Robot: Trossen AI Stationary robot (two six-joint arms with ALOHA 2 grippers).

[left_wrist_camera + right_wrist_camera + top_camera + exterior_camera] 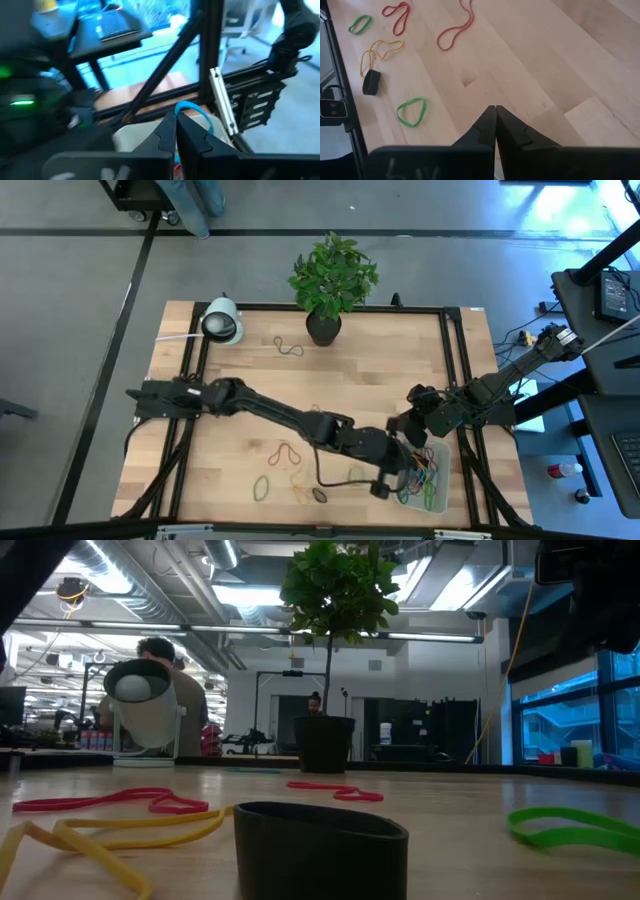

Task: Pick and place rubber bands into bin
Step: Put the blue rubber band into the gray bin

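Several rubber bands lie flat on the wood near the table's near edge: a red one (285, 452), a green one (262, 487), a yellow one (300, 485). They show again as green (411, 111), yellow (380, 50) and red (455, 30). The pale bin (436, 452) sits near the right corner and holds a heap of coloured bands. My left gripper (388, 484) (176, 115) is at the bin's left edge, shut. My right gripper (398, 425) (496, 107) hovers shut over bare wood just beyond the bin. My left gripper seems to pinch a blue rubber band (196, 109) at its fingertips. The loop arcs out just past the tips, over the bin's pale wall (132, 137). The shut fingers hide the exact spot, so which part of the band they have cannot be told.
A potted plant (322, 328) and a white round lamp-like object (222, 320) stand at the far edge. Another band (288, 347) lies beside the pot. A wide black rubber band sits by the yellow band. Black frame rails (452, 380) border the table. A person (170, 680) is in the room behind.
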